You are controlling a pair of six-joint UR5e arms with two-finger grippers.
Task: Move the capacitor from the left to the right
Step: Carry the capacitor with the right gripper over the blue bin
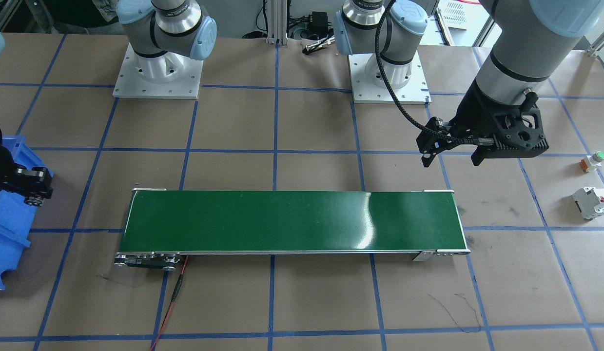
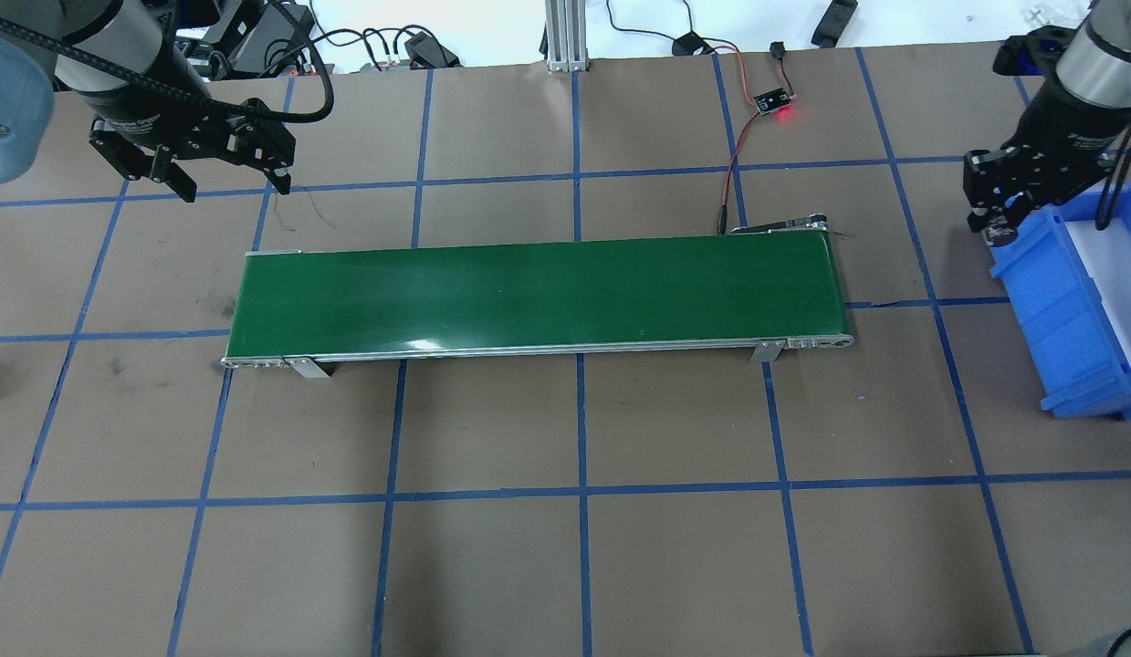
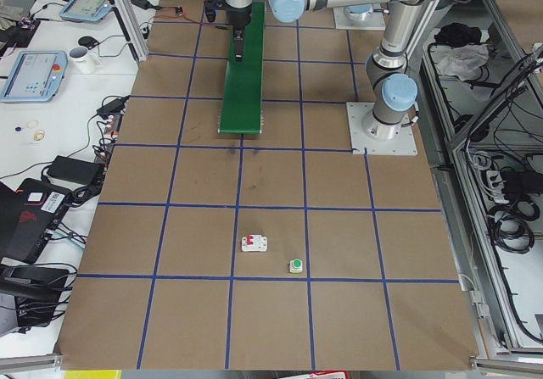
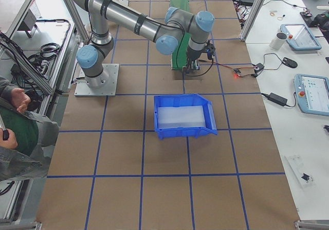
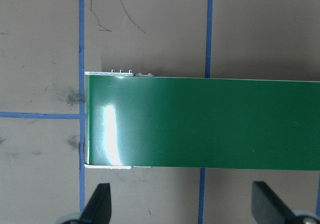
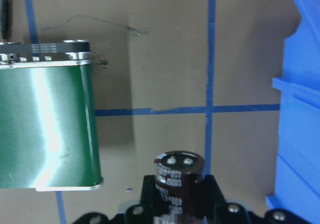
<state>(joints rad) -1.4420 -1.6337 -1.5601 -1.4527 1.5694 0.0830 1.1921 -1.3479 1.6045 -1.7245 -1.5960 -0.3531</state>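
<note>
The capacitor point(image 6: 179, 181), a stubby dark cylinder with pale print and two metal terminals on top, sits between the jaws of my right gripper point(image 2: 996, 222), which is shut on it. It hangs over brown table between the green conveyor belt's point(image 2: 538, 292) right end and the blue bin point(image 2: 1067, 301), close to the bin's wall. My left gripper point(image 2: 232, 185) is open and holds nothing, above the belt's left end. In the left wrist view its two fingertips point(image 5: 100, 201) stand wide apart below the belt's end.
A white circuit breaker point(image 1: 593, 202) with a red tab and a green-capped push button point(image 1: 594, 161) lie on the table far on my left. A small board with a red light point(image 2: 773, 102) and its wires lie behind the belt. A person point(image 4: 20, 132) stands at the table's end on my right.
</note>
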